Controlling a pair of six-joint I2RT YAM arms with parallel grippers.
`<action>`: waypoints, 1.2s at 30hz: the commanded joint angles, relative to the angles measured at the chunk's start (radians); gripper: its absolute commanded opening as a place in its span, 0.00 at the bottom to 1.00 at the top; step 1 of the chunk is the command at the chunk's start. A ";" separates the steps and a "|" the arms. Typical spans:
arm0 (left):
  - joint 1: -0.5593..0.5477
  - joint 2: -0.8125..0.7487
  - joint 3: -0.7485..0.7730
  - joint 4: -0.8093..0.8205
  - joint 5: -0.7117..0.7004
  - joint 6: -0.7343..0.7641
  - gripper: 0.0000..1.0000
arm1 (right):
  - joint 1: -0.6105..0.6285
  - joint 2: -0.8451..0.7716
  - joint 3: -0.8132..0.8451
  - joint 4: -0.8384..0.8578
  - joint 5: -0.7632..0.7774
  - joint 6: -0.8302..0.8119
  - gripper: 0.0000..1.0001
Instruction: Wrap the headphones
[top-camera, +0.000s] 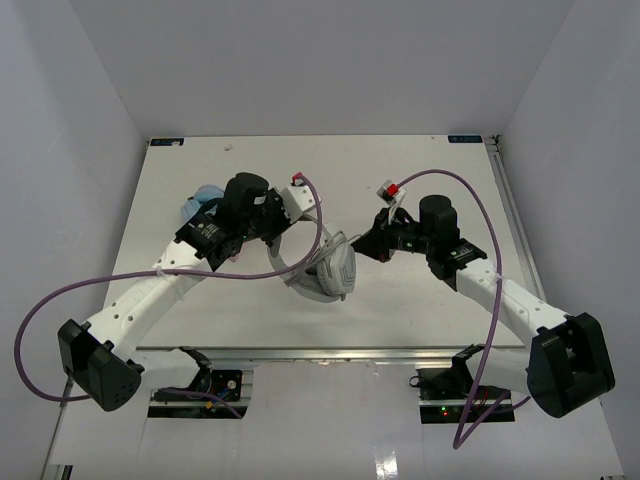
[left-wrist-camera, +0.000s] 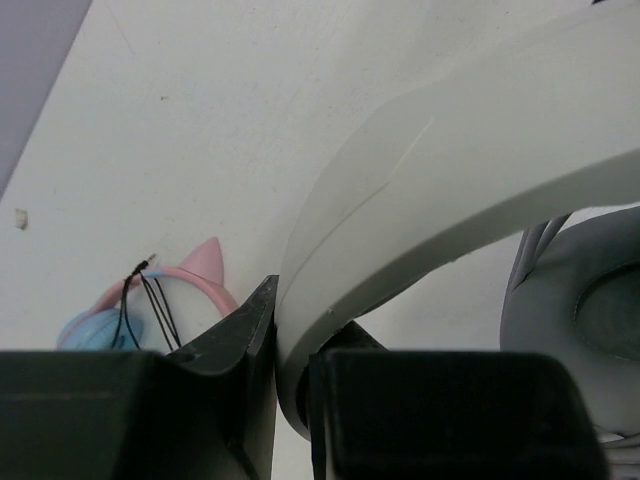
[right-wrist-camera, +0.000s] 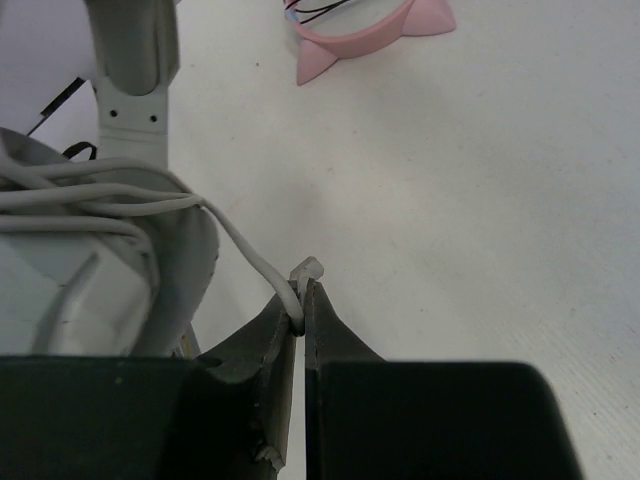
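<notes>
Left gripper (left-wrist-camera: 300, 320): closing tight on the headband (left-wrist-camera: 470, 170) of the headphones (top-camera: 325, 270), with the pale arch rising up and away to the right from between its fingers.
Right gripper (right-wrist-camera: 302, 305): pinching the thin cable (right-wrist-camera: 240, 245) right at its fingertips, jaws all but meeting around it.
Headphones: held up off the table (top-camera: 420, 300) between the two grippers, with one grey ear cup (left-wrist-camera: 590, 310) hanging just right of the left gripper's right finger.
Reason for the left hold: probably anchoring the headset so it is not swinging while the cable is being led around it.
Reason for the right hold: several strands are already lying over the body to the left of the right gripper, so the gripped stretch is likely being drawn taut for another turn.
Pink and blue cat-ear headphones: lying beyond the left gripper's left finger, apart from the headband and playing no part.
Hard to make out: a short pale stub is poking up past the right fingertips, and whether it is the cable's end is not showing. The second ear cup and the count of turns are staying hidden.
</notes>
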 joint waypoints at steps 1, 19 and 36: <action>-0.002 -0.050 -0.070 0.067 -0.066 0.222 0.00 | -0.024 -0.008 0.033 -0.015 -0.186 -0.065 0.08; -0.007 -0.211 -0.334 0.410 -0.218 0.578 0.00 | -0.028 -0.082 0.043 0.045 -0.469 -0.045 0.08; -0.024 -0.154 -0.444 0.618 -0.340 0.702 0.00 | -0.053 0.030 0.138 0.215 -0.709 0.144 0.08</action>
